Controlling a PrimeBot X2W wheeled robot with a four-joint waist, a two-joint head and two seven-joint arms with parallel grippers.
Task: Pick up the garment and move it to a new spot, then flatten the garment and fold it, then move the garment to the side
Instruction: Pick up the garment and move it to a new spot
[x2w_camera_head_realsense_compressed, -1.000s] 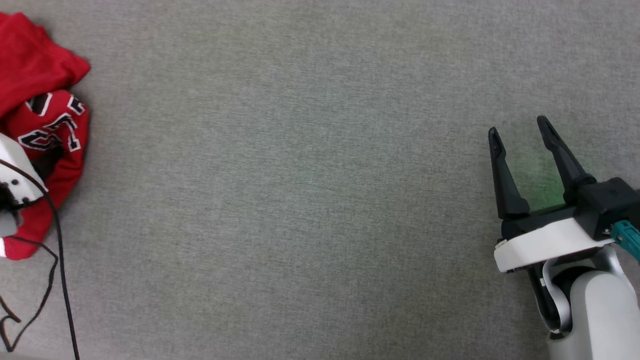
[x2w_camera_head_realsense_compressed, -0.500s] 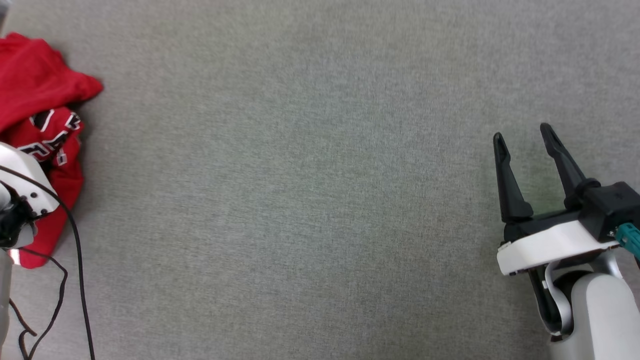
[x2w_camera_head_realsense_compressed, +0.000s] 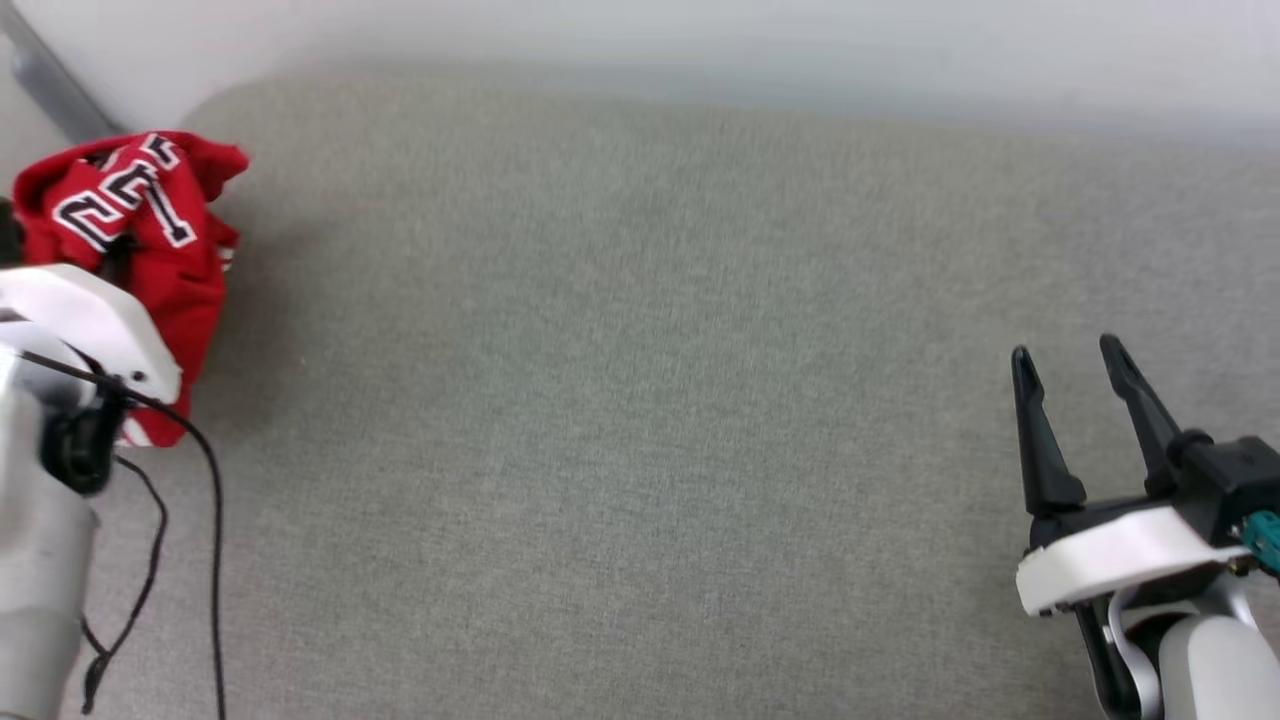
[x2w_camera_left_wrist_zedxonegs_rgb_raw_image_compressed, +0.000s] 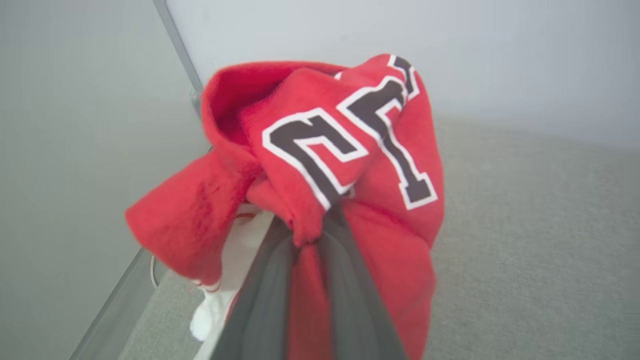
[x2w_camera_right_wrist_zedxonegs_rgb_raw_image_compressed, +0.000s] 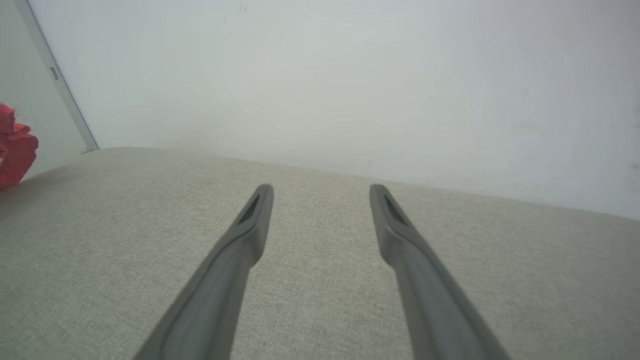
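Garment (x2w_camera_left_wrist_zedxonegs_rgb_raw_image_compressed: 360, 130) bunched in our clamped left claw (x2w_camera_left_wrist_zedxonegs_rgb_raw_image_compressed: 307, 225); right claw (x2w_camera_head_realsense_compressed: 1065, 348) gaping empty. We'd lift it clear before carrying, no dragging.

Crumpled red garment (x2w_camera_left_wrist_zedxonegs_rgb_raw_image_compressed: 395, 265) in left tool (x2w_camera_left_wrist_zedxonegs_rgb_raw_image_compressed: 312, 227)

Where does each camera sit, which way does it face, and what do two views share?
Head view: on the head, facing forward and down at the grey surface; left forearm and open right gripper show.
Left wrist view: on the left wrist, along the left gripper, shut on the garment.
Right wrist view: on the right wrist, over its open fingers toward the wall.
All three show the garment.
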